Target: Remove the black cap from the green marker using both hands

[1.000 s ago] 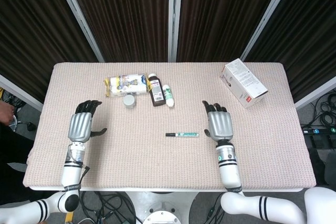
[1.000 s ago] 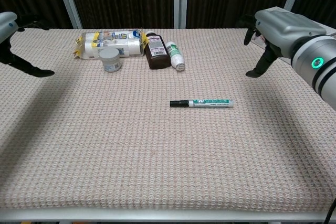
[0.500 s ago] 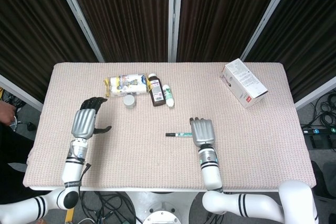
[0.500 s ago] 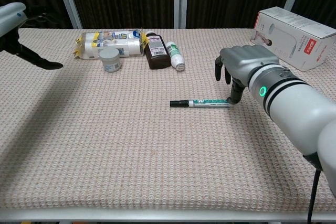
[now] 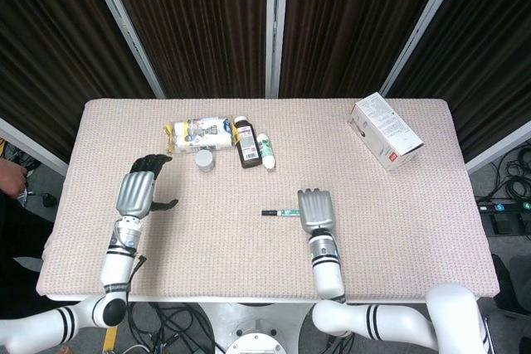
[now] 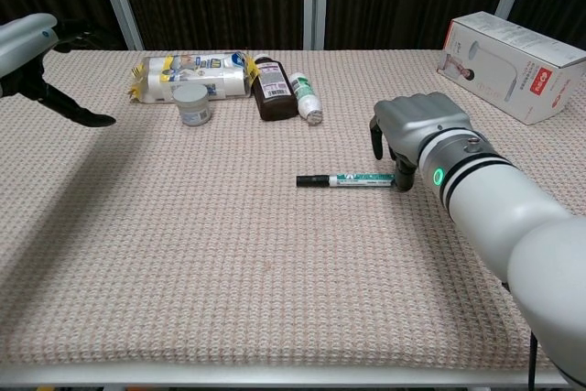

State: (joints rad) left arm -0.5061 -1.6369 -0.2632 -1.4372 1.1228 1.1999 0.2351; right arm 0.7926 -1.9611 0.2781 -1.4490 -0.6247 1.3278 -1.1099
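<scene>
Left hand [image 5: 139, 191] raised near left edge of table [image 5: 431, 230], fingers apart, holding nothing. Green marker [image 6: 357, 179] lying flat near centre of table, black cap [image 6: 311, 180] on and pointing left. Right hand [image 6: 414, 135] down over marker's right end, fingers curled at the barrel; cannot tell whether actually clamped on it.

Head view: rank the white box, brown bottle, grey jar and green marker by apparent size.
1. White box, clearly largest.
2. Brown bottle.
3. Green marker: its right end is hidden under the right hand, so its rank against the jar is unsure.
4. Grey jar.
</scene>
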